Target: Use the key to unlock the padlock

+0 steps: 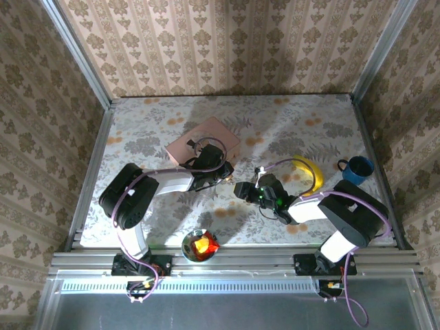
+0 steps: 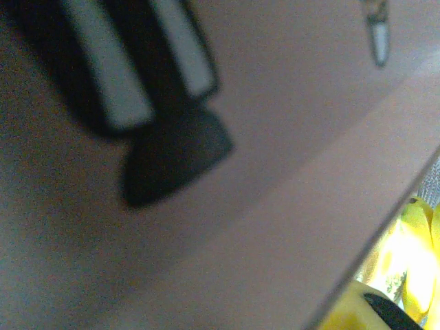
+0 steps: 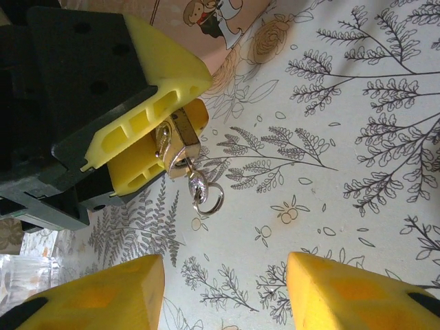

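We see a table [image 1: 289,124] covered in a pale cloth printed with leaves and flowers, and patterned wallpaper closing it in on three sides. A pink box [image 1: 199,141] lies toward the far middle. A banana [image 1: 311,172] and a blue mug [image 1: 357,168] sit to the right, and a bowl [image 1: 199,245] stands at the near edge between the two arm bases.

Both arms reach inward and face each other near the centre of the table, just in front of the pink box. The left gripper [image 3: 185,113] is closed on the padlock [image 3: 180,146], pinching the small brass body between its yellow fingers and holding it above the cloth. The key [image 3: 197,184] juts from the lower end of the padlock, with a thin metal ring [image 3: 212,201] hanging off its head. Nothing else touches the key.

From the right wrist view we find the right gripper [image 3: 227,289] with its jaws apart and nothing between them. Its two yellow fingertips are just short of the key and ring, with printed cloth showing in the gap.

The left wrist view is badly blurred. The broad pink surface there is probably the box seen up close, with the yellow of a gripper finger at the lower right corner.
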### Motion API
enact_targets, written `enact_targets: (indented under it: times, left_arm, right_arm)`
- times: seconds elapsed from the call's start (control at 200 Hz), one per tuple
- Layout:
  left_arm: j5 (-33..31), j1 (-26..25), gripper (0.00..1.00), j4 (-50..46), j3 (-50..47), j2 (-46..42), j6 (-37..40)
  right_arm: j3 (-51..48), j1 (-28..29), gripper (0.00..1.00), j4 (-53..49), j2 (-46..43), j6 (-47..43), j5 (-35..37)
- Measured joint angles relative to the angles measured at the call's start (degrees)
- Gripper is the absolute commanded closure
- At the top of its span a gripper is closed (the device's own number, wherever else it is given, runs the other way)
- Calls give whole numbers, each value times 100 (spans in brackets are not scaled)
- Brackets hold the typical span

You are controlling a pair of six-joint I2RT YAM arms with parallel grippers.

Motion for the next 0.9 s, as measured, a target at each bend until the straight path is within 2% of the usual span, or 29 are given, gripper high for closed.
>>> enact_targets:
  times: [0.9]
  left_arm:
    - [0,0,100,0,0,0,0]
  right_arm:
    - [24,0,50,315,188,61,0]
